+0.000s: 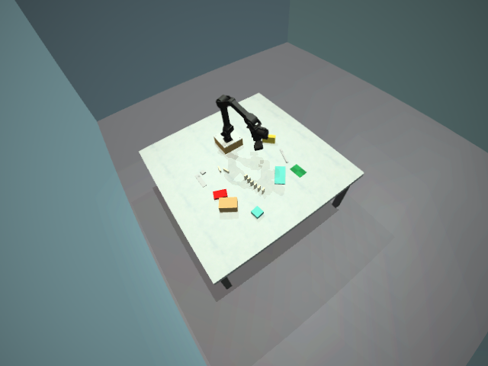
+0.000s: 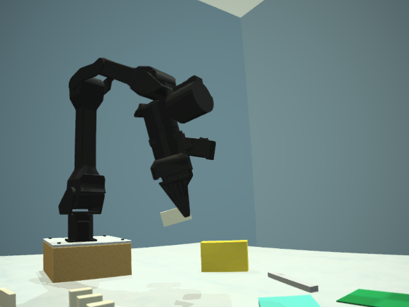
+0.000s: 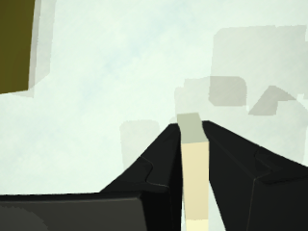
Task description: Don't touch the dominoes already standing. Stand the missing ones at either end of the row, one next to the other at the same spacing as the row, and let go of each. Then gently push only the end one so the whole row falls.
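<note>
We see the gripper (image 1: 258, 147) (image 2: 187, 215) (image 3: 189, 131) up in the air, pointing down at a slant. Its two fingers are nearly shut, with a cream domino (image 2: 171, 218) (image 3: 194, 178) pinched between them. The domino is tipped a bit, and most of it pokes out on one side of the fingers. It is well above the table (image 1: 220, 244) (image 2: 165, 259) (image 3: 96, 120) and does not touch it.

We can count six dominoes standing in a row (image 1: 255, 185) (image 2: 89, 300) on the table. The gripper is well apart from them. Two more dominoes (image 1: 226, 170) (image 2: 7, 297) are near each other, off past one end of the row. They are too small for us to tell just how they both sit.

A yellow block (image 1: 271, 139) (image 2: 224, 256) (image 3: 14, 43) stands near the arm. On one side of the row we see a flat teal piece (image 1: 280, 174) (image 2: 289, 301), with a green piece (image 1: 298, 170) (image 2: 373, 296) and a thin gray stick (image 1: 284, 155) (image 2: 293, 282) near it. On the other side, a red piece (image 1: 219, 194) is just beside an orange block (image 1: 228, 203).
</note>
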`<action>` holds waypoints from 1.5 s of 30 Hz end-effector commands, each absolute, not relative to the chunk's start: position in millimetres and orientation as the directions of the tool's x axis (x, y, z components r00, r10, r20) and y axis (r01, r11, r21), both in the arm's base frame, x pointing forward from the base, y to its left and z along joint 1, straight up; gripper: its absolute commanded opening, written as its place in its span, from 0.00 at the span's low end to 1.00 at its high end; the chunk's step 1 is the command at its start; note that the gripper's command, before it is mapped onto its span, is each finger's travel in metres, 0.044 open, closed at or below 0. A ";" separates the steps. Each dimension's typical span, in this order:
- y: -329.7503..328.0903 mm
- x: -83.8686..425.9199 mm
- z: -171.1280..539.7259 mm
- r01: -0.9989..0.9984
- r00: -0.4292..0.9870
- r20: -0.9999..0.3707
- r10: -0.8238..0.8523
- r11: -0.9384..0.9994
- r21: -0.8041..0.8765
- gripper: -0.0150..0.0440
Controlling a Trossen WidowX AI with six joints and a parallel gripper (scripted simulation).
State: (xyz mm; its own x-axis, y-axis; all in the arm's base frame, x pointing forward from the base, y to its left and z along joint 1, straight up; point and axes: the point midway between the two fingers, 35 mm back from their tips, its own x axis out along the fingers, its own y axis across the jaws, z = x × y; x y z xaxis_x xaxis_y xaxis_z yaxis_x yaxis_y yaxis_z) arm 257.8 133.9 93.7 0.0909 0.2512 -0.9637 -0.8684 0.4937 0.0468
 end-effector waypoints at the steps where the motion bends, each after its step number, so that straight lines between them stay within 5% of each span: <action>1: 135.6 263.5 83.9 -0.854 0.114 -0.936 0.333 0.514 0.079 0.30; 22: 127.7 287.7 63.3 -0.829 0.306 -0.666 0.681 0.534 0.165 0.30; 45: 99.8 261.4 75.6 -0.880 0.430 -0.273 0.861 0.467 0.086 0.30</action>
State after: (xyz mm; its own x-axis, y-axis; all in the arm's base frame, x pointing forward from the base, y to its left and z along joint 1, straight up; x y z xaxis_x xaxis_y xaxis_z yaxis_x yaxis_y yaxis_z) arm 269.9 102.6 74.0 0.4285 0.8451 -0.3197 -0.8724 0.4791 0.0972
